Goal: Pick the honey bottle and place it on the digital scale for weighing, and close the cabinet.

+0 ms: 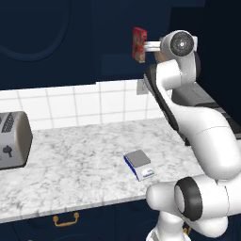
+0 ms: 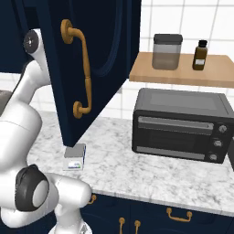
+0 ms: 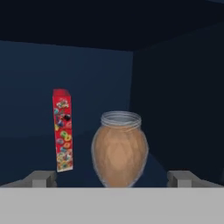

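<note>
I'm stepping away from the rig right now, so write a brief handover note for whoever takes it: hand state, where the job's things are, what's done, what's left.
Hand: open, holding nothing, fingers spread either side of the honey bottle in the hand view; contact not seen.
Honey bottle: upright inside the cabinet, right of the red box.
Digital scale: on the marble counter, nothing on its plate.
Cabinet door: open.
Done: arm reached into the cabinet.
Left: grasp bottle, set it on the scale, close the door.
</note>
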Motion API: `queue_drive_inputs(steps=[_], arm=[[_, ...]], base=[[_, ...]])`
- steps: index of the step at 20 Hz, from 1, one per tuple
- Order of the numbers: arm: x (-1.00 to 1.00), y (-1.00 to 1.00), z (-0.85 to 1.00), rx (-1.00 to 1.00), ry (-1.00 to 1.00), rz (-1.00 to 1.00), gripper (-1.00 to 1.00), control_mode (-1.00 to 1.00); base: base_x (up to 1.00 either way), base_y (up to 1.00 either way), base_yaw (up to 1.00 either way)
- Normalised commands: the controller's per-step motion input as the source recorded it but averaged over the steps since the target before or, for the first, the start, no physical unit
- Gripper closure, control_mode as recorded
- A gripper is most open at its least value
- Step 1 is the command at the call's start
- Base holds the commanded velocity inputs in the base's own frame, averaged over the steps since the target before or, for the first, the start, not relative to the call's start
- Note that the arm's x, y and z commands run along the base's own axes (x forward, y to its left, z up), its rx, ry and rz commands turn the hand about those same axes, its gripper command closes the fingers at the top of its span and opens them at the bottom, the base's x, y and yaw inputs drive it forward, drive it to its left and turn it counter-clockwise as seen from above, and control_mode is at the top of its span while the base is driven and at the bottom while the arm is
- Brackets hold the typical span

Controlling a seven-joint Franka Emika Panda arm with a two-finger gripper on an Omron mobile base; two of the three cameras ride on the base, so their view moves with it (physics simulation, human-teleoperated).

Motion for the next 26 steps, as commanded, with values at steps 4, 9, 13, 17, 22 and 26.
queue_drive_inputs(steps=[4,9,13,17,22,26], arm=[[0.25,-0.01,0.06,0.00,0.00,0.00,-1.00,-1.00],[0.43,0.00,0.04,0.02,0.04,0.00,-1.00,-1.00],[0.41,-0.16,0.00,0.07,0.00,0.01,-1.00,-1.00],[0.18,-0.32,0.00,0.06,0.00,0.01,-1.00,-1.00],[0.31,-0.07,0.00,0.01,0.00,0.00,-1.00,-1.00],[0.34,-0.05,0.00,0.00,0.00,0.00,-1.00,-1.00]], base=[[0.00,0.00,0.00],[0.00,0.00,0.00],[0.00,0.00,0.00],[0.00,0.00,0.00],[0.00,0.00,0.00],[0.00,0.00,0.00]])
